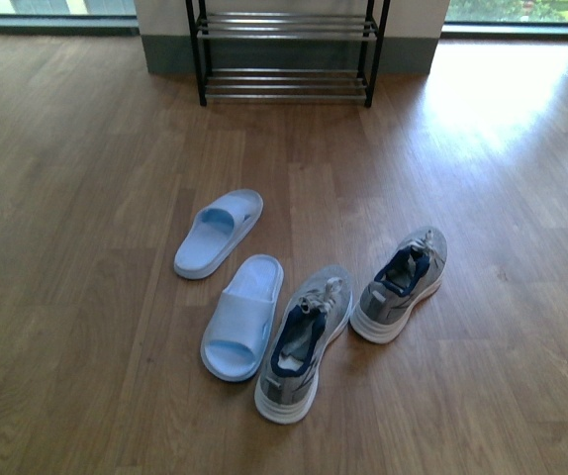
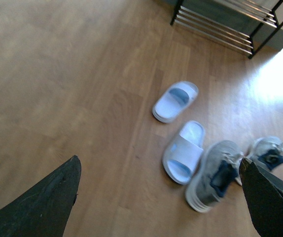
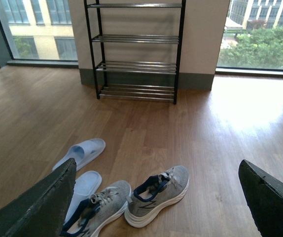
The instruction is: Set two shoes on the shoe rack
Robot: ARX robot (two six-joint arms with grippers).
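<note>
Two grey mesh sneakers with white soles and dark linings lie on the wood floor, toes towards the rack: the left shoe and the right shoe. Against the far wall stands the black-framed shoe rack, its silver bar shelves bare. Neither arm shows in the front view. My left gripper hangs open high over the floor, with the left shoe and right shoe near one dark finger. My right gripper is open above and behind the right shoe and left shoe, facing the rack.
Two pale blue slippers lie left of the sneakers, one touching the left shoe's side, the other further back. Bare wood floor stretches from the shoes to the rack. Floor-to-ceiling windows flank the wall behind it.
</note>
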